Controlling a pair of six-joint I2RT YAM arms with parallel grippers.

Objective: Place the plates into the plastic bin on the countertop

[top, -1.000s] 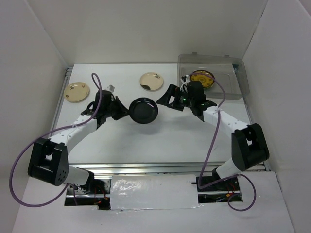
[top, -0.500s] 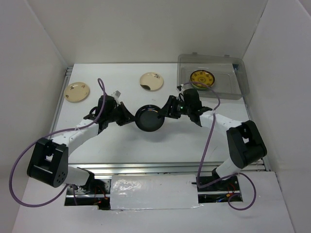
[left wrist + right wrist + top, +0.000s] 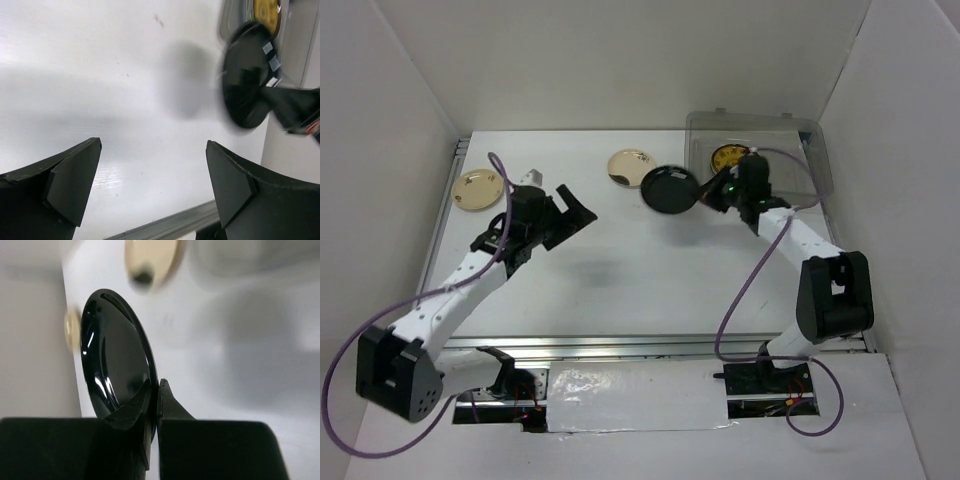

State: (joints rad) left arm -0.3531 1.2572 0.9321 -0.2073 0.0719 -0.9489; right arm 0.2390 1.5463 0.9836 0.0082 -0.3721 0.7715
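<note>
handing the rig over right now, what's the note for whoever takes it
The left gripper is open and empty, above the countertop left of centre.
The right gripper is shut on the black plate, held by its rim at the plastic bin's left wall, not yet inside.
Done: the mustard plate lies in the bin.
Left: bin the black plate, then the far-left cream plate and the middle cream plate.

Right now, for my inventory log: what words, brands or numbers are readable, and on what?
None readable.
The black plate: three pale patches in the left wrist view, too blurred to read.
The mustard plate: pattern only, no letters visible.
</note>
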